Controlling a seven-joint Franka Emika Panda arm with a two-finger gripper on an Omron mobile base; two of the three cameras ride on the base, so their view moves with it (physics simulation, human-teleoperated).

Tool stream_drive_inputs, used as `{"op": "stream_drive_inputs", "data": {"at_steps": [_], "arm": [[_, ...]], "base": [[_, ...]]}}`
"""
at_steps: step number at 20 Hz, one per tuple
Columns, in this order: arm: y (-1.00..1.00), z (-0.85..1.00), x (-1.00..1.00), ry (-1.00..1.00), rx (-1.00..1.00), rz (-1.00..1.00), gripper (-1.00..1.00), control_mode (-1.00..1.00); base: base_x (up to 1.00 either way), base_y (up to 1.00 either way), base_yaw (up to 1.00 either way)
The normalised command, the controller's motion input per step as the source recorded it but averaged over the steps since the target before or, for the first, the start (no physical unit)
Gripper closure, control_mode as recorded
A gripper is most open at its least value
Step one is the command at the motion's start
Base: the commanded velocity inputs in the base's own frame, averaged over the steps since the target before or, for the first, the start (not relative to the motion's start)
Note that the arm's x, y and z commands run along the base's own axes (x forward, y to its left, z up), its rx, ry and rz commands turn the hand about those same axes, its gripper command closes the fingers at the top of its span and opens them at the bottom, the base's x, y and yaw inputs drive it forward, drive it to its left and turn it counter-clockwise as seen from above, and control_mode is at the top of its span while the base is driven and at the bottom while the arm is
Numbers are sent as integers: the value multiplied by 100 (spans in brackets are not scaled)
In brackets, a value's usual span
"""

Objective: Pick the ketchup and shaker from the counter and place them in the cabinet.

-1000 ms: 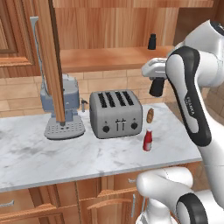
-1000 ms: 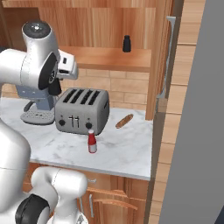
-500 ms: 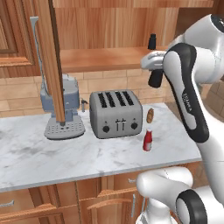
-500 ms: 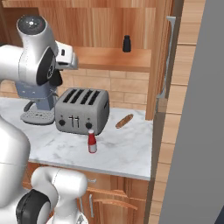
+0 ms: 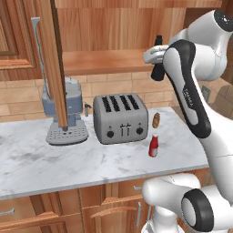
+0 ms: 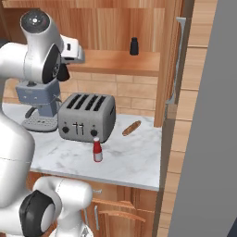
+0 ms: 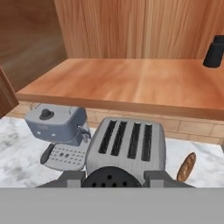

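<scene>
0 of the 2 items looks done: the shaker [image 6: 134,46] is still in our gripper, and another dark bottle stands upright on the cabinet [image 5: 104,61] shelf, near its right end. The ketchup [image 5: 154,146] stands upright on the marble counter [image 5: 45,168], just in front of the toaster's [image 5: 120,118] right corner and near a small tan-brown oval item [image 5: 156,120]. Our gripper [image 5: 157,73] hangs high at shelf level, jaws apart with the shaker between them.

We judge the step in hand to be carrying the held shaker to the cabinet shelf. To pick the ketchup well after that, we should spread the jaws before descending and come straight down over the pale cap. We should keep off the toaster's side and the tan item behind, and close on the red body below the cap. Then we lift it upright and set it on the shelf well apart from the shaker, so that nothing tips.
</scene>
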Motion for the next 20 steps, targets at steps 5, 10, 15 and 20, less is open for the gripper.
{"op": "stream_drive_inputs", "data": {"at_steps": [5, 10, 15, 20], "arm": [[0, 16, 23, -7, 0, 0, 100, -100], [0, 3, 31, -7, 0, 0, 100, -100], [0, -2, 40, -4, 0, 0, 100, -100], [0, -7, 40, -3, 0, 0, 100, -100]], "base": [[0, 0, 0], [0, 0, 0], [0, 0, 0], [0, 0, 0]]}}
